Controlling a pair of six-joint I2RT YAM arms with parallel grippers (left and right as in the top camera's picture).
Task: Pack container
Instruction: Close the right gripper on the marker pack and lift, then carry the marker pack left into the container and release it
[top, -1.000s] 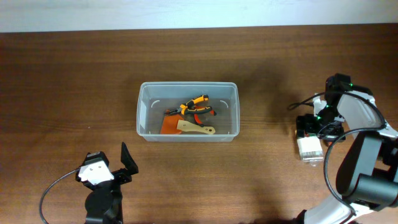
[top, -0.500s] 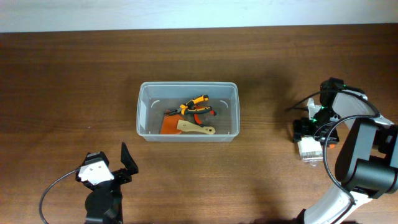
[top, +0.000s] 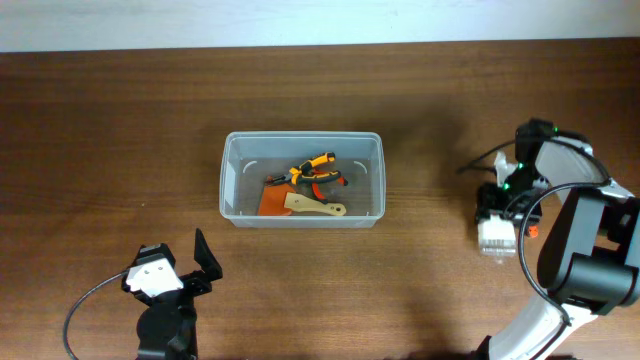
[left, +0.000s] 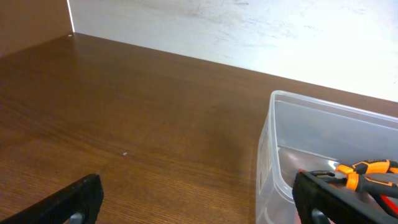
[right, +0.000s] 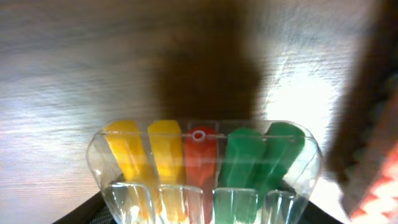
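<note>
The container, a clear rectangular tub, stands mid-table and shows at the right of the left wrist view. Inside lie orange-and-black pliers, an orange flat piece and a wooden spatula. My left gripper is open and empty, near the front edge left of the tub, and its fingers frame the left wrist view. My right gripper is at the far right, shut on a clear case holding yellow, red and green pieces, low over the table.
The brown wooden table runs to a white wall at the back. A black cable trails left of the right arm. The right arm's links fill the right front corner.
My right gripper with the clear case has shifted slightly left and back. The left arm and the tub's contents have not moved.
</note>
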